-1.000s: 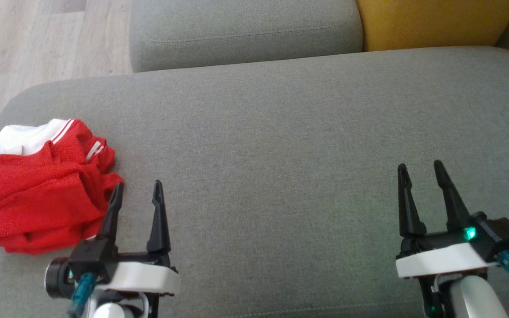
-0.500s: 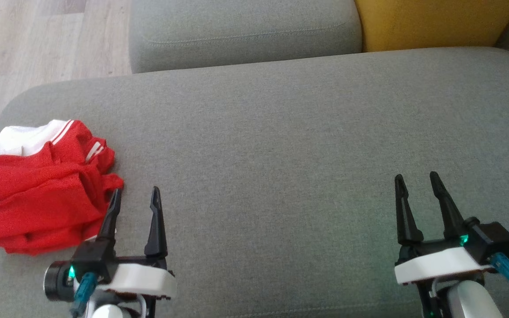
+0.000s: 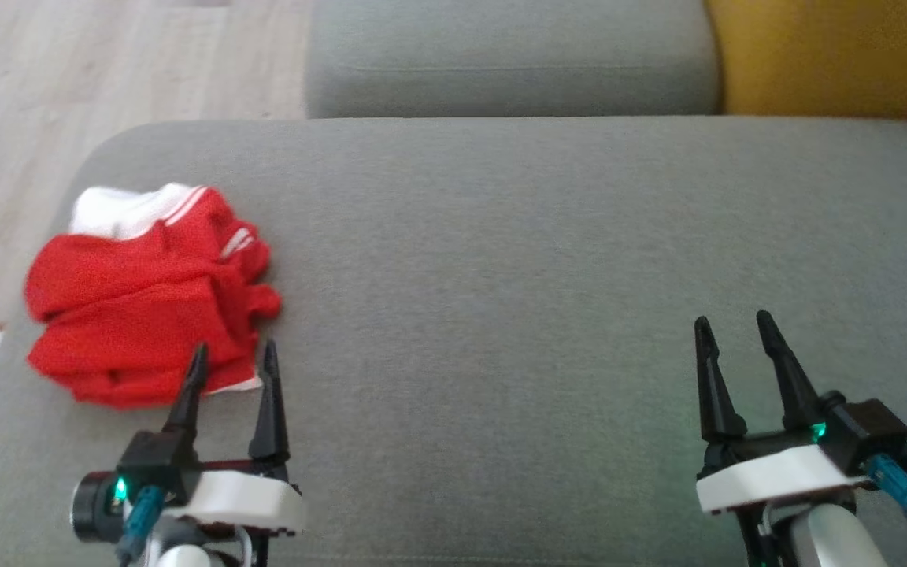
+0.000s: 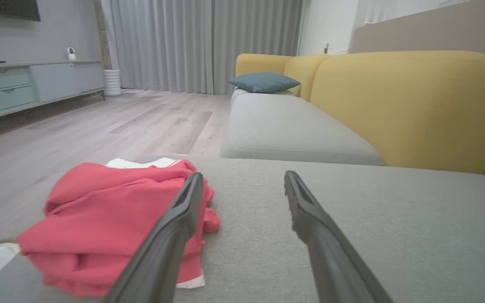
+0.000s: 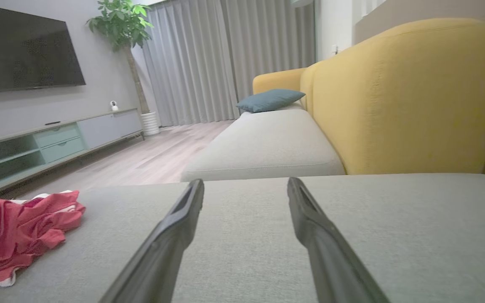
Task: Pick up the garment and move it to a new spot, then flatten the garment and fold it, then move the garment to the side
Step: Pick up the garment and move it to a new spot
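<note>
The garment (image 3: pixel 146 299) is red with white trim and lies crumpled near the left end of the grey cushion (image 3: pixel 501 252). It also appears as a red heap (image 4: pixel 112 227) in the left wrist view and far off at the left (image 5: pixel 19 231) in the right wrist view. My left gripper (image 3: pixel 233 358) is open just in front of the garment's near right corner, its left fingertip over the cloth's edge, nothing between the fingers. Far to the right my right gripper (image 3: pixel 729 327) stands open over bare cushion.
A second grey seat cushion (image 3: pixel 509 63) and a yellow backrest (image 3: pixel 839 63) lie beyond. Wooden floor (image 3: pixel 68 87) drops off past the cushion's left end. A blue pillow (image 4: pixel 263 82) and a TV cabinet (image 5: pixel 57 139) stand far away.
The head camera has swung left, so the whole scene sits further right in the picture. Both grippers have drawn back a little toward me and stay open.
</note>
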